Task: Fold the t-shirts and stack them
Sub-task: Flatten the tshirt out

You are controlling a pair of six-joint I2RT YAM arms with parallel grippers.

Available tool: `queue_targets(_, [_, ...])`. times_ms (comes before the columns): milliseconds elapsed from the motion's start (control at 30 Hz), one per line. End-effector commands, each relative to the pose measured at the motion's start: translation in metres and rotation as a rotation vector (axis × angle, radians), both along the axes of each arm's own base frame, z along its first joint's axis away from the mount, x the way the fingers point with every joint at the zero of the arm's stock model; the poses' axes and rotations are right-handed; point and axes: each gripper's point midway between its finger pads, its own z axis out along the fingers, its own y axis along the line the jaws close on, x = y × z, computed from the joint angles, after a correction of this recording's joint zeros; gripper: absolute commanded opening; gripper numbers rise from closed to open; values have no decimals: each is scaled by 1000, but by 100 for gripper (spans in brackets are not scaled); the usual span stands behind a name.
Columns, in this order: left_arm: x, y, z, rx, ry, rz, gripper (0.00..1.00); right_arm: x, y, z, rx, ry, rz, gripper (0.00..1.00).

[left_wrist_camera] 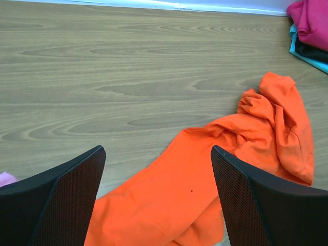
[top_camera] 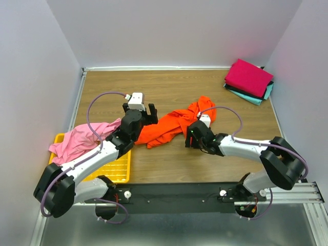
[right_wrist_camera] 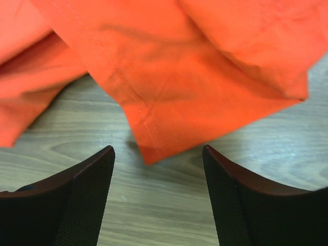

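A bright orange t-shirt [top_camera: 174, 125] [left_wrist_camera: 256, 133] [right_wrist_camera: 195, 66] lies crumpled across the middle of the table. My left gripper [top_camera: 145, 113] [left_wrist_camera: 158, 154] hangs open over its left end, with cloth below the jaws and nothing between them. My right gripper [top_camera: 190, 136] [right_wrist_camera: 158, 150] stands open at the shirt's near edge, low over the wood. A hemmed corner of the cloth points into the gap just ahead of its fingertips. A light pink t-shirt [top_camera: 77, 141] [left_wrist_camera: 4, 179] lies bunched at the left, partly under the left arm. Folded magenta [top_camera: 248, 77] [left_wrist_camera: 312, 20], dark [top_camera: 245, 92] and teal [top_camera: 256, 99] shirts are stacked at the far right corner.
A yellow mesh tray [top_camera: 115, 171] sits at the near left, under the pink shirt and the left arm. Walls close the table on the left, back and right. Bare wood [top_camera: 169, 164] shows between the orange shirt and the arms' rail.
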Motion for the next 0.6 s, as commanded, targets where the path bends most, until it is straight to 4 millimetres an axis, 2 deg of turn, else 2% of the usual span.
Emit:
queue_targets(0, [-2,14,5,-14,-13,53,91,5,2,-3,-78,0,-10,75])
queue_targets(67, [-2,16,6,-14,-16,62,91,5,4,-3,-107,-4,-17,74])
queue_targets(267, [-6,22,13,-26,-35,70,91,-3,-3,-21,-223,35,-41,63])
queue_targets(333, [-8,24,14,-32,-39,69,91,-6,-6,-27,-251,52,-58,56])
queue_targets(367, [-9,25,15,-35,-41,71,91,-7,-8,-28,-257,61,-67,46])
queue_targets(433, [-10,27,15,-38,-45,79,91,-8,-10,-31,-268,66,-72,33])
queue_targets(533, [-11,30,17,-40,-51,89,91,0,-15,-24,-301,25,-90,17])
queue_targets(567, [-11,30,14,-36,-47,91,91,3,-17,-20,-313,11,-96,8])
